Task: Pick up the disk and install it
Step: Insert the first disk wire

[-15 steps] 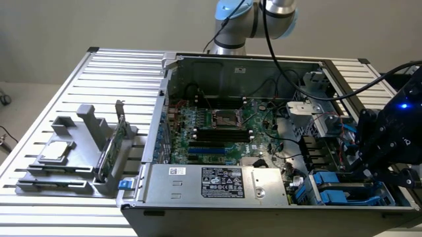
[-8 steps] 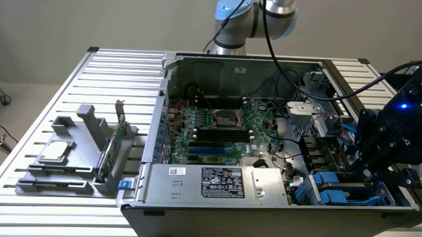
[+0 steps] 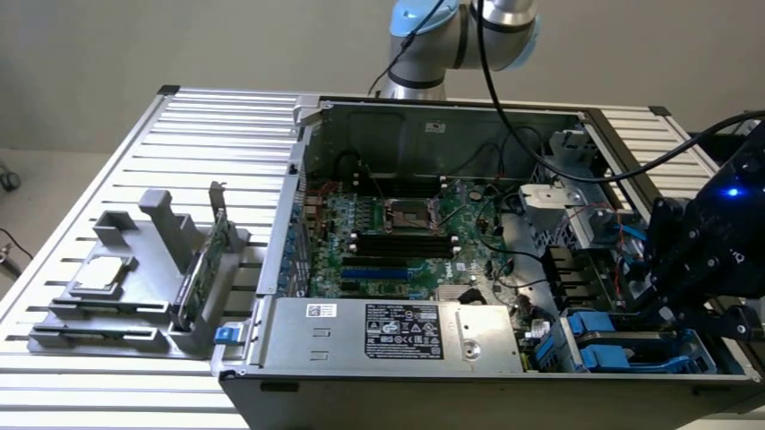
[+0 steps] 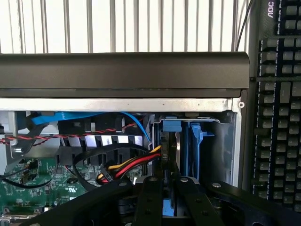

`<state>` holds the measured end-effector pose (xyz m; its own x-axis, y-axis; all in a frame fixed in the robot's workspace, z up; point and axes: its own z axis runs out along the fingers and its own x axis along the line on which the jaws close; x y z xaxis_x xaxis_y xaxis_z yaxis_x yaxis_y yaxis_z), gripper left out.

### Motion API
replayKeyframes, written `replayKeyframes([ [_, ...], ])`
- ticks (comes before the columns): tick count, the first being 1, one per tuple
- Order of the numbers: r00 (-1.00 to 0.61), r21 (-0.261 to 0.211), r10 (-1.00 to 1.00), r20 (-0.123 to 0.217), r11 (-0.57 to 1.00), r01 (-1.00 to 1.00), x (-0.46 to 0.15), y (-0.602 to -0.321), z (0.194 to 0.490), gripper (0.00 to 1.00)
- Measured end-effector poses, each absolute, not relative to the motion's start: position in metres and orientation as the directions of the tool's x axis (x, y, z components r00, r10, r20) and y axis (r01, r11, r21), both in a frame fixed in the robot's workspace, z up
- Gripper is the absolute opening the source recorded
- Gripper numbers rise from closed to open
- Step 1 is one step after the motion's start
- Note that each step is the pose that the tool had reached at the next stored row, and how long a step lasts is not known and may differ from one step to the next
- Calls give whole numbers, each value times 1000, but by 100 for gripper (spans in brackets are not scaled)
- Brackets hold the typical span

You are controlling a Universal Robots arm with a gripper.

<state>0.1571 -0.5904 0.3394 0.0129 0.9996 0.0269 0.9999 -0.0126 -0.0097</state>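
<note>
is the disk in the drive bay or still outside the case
In: the disk stands on edge between the blue rails of the bay, with the gripper closed round its near edge.

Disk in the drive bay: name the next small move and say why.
Probably press the disk a little deeper into its blue-railed bay. The gripper is closed on its edge, and the disk stands upright between the rails, seemingly not fully seated.

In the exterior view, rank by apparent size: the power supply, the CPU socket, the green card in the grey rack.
1. Power supply, clearly largest.
2. Green card, seen edge-on, so unsure.
3. CPU socket, smallest, though it lies farther from the camera.
</note>
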Motion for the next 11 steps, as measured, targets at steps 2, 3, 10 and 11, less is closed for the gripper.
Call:
replayKeyframes([
  [2, 13, -10, 1000, 27, -13, 1000, 157, -590, 339, 16],
  [3, 13, -10, 1000, 27, -13, 1000, 157, -590, 339, 16],
  [10, 13, -10, 1000, 27, -13, 1000, 157, -590, 337, 16],
  [11, 14, -10, 1000, 27, -13, 1000, 157, -590, 337, 16],
])
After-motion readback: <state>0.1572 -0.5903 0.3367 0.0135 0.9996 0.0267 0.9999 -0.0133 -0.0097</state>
